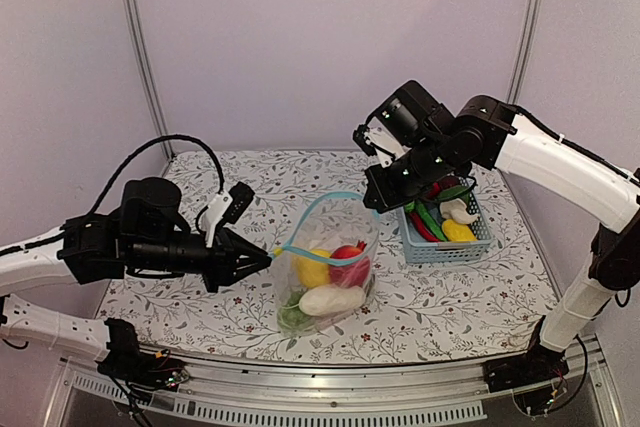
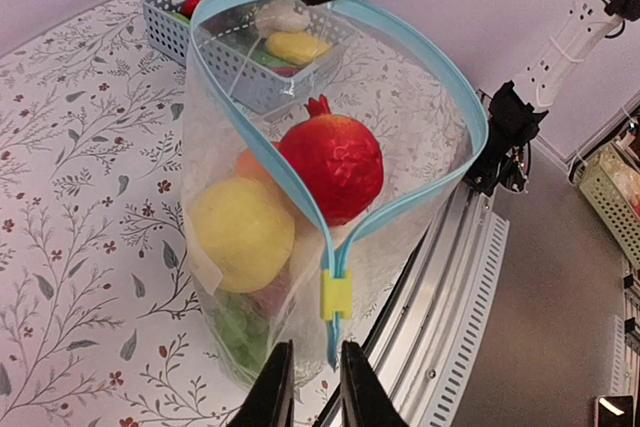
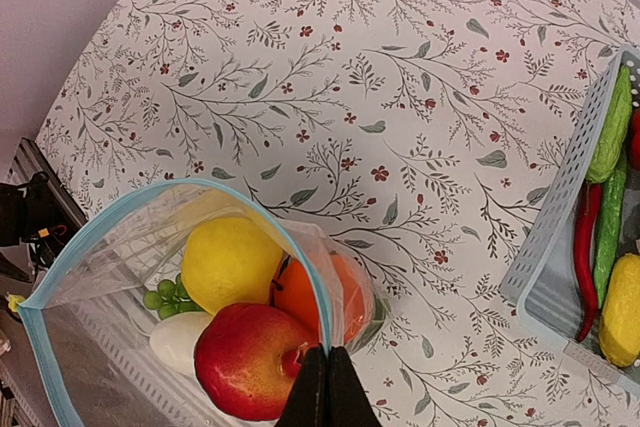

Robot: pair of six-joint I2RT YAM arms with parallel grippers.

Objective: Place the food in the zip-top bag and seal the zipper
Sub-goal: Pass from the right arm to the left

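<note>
You're at the sealing step. The bag (image 2: 215, 127) stands on the table (image 1: 200, 307) a little toward its near edge, about midway between left and right. The lemon (image 2: 240, 232), red fruit (image 2: 335, 167), orange (image 3: 300, 292) and radish (image 1: 332, 299) are inside, and the mouth gapes in a wide loop. Your left gripper (image 2: 315, 367) sits low at the mouth's left end, its fingers narrow with a slit between them. The tail of the zipper (image 2: 481, 137), just below the yellow slider (image 2: 336, 295), hangs in that slit; you can't tell whether the pads bite it yet. Get that bite squarely on the tail, not on the loose film beside it, and leave the slider free. Your right gripper (image 3: 320, 367) is pinched shut on the zipper at the far, high end of the mouth and holds the bag upright. The mouth probably needs stretching flat before the two sides will mate, so draw the ends apart gently along the strip's line. Pull too hard and the bag may tip toward the near edge or slip from a claw. The left arm lies low and nearly level, reaching in from the left edge with its fingers pointing right. The right arm arches up from the near right corner and passes over the basket (image 1: 445, 250) by the right edge. Its wrist bends down and left onto the mouth.
</note>
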